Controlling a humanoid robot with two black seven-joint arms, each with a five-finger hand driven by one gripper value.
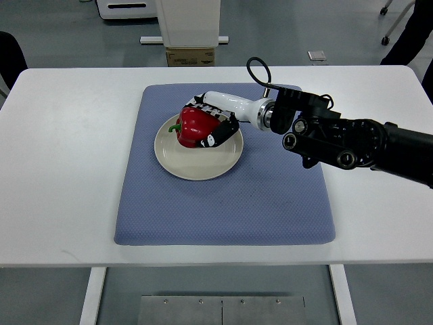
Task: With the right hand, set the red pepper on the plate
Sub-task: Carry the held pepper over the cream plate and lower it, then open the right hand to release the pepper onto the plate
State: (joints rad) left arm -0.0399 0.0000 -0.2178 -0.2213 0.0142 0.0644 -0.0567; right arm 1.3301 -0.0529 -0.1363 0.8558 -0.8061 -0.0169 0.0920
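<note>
A red pepper (195, 123) with a green stem is over the cream plate (203, 166), at the plate's upper left part. My right hand (215, 122) comes in from the right edge and its fingers are wrapped around the pepper from above and from the right. I cannot tell whether the pepper rests on the plate or hangs just above it. The plate lies on a blue-grey mat (223, 203) in the middle of the white table (61, 169). The left arm does not show.
A cardboard box (190, 57) and a white stand (189, 24) are behind the table's far edge. The right arm's black forearm (352, 142) stretches over the mat's right edge.
</note>
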